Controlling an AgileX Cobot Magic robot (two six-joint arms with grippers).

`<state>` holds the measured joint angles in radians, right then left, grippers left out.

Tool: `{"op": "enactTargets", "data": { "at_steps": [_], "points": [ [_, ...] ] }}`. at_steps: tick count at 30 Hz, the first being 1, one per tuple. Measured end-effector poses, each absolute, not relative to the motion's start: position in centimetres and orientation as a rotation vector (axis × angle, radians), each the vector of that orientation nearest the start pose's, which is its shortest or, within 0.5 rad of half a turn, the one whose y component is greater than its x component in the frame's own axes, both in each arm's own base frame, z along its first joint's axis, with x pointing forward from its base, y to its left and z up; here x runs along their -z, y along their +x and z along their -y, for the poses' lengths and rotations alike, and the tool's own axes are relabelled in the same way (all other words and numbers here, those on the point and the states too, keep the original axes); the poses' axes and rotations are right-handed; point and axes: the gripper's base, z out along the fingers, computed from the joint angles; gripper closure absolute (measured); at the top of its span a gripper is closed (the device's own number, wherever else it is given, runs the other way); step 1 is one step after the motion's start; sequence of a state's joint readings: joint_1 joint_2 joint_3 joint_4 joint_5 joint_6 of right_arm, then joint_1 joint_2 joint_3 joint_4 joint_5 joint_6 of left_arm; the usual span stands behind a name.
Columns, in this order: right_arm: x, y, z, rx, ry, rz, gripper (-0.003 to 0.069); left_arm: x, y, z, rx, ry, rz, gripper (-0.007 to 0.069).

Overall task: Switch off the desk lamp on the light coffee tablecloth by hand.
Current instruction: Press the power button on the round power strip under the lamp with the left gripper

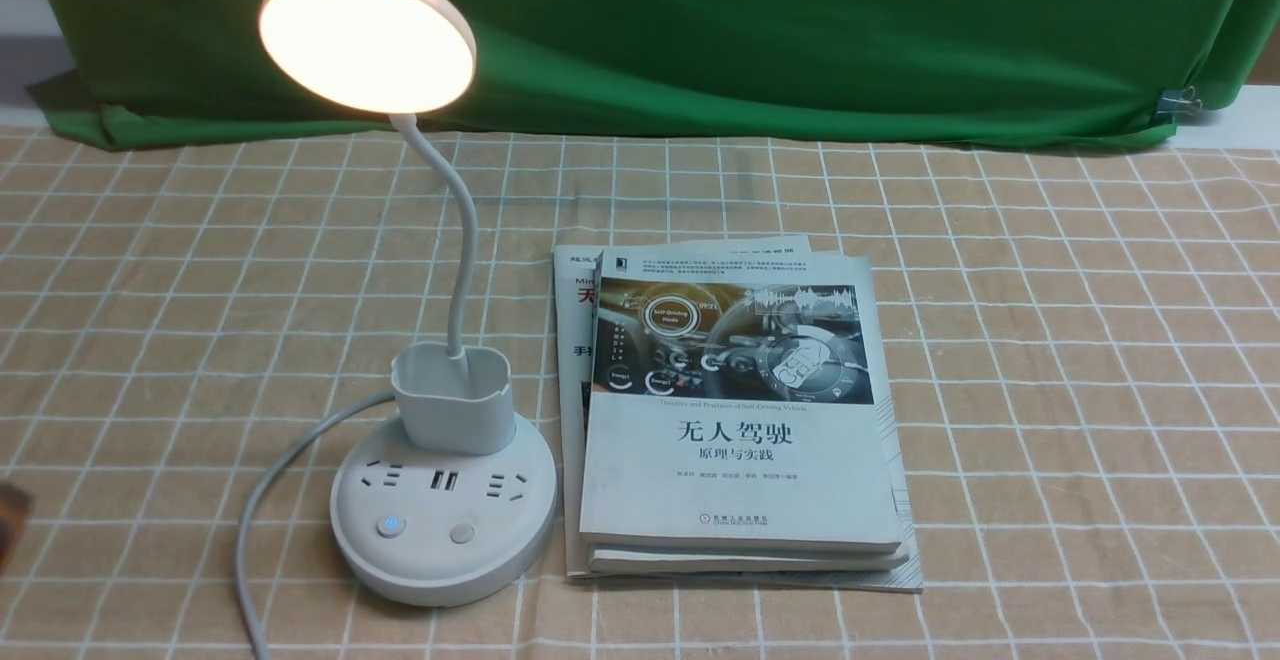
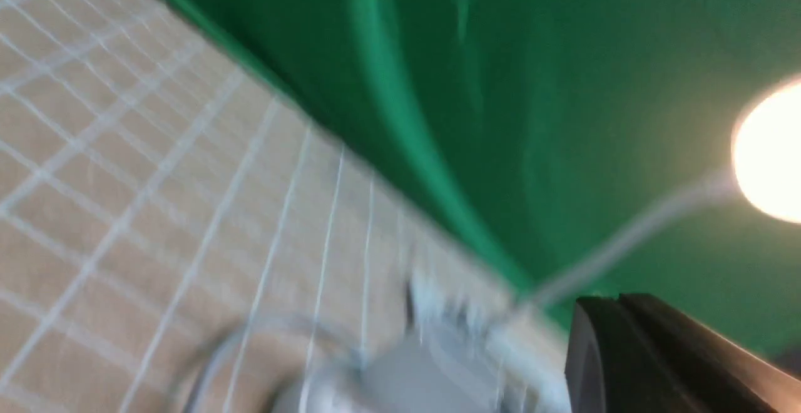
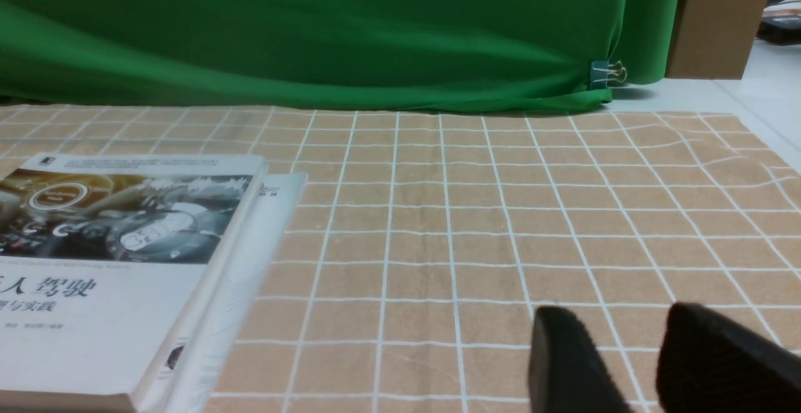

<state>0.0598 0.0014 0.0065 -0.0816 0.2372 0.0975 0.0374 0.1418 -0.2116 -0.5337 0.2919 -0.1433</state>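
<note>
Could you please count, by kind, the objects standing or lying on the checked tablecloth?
White desk lamp with lit round disc head: 1
Stacked paperback books with pale covers: 3, judging by their offset edges
Total: 4

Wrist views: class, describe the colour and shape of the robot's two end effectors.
The right end effector shows two matte black fingers with rounded tips. The left end effector is a blurred black block with a groove; no cables or markings show.
</note>
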Motion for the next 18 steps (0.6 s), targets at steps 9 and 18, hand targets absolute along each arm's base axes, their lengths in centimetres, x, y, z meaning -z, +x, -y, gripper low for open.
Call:
{"op": "enactTargets", "data": {
  "at_steps": [9, 18],
  "points": [
    [-18.9, 5.6, -0.2, -0.041, -0.022, -1.728, 0.0417, -27.6, 10.5, 2.0, 0.39, -0.124, -2.311, 0.0628],
    [-18.9, 5.6, -0.2, -0.041, -0.022, -1.728, 0.0417, -27.0, 17.2, 3.7, 0.407, 0.186, -2.7, 0.0631]
  ]
}}
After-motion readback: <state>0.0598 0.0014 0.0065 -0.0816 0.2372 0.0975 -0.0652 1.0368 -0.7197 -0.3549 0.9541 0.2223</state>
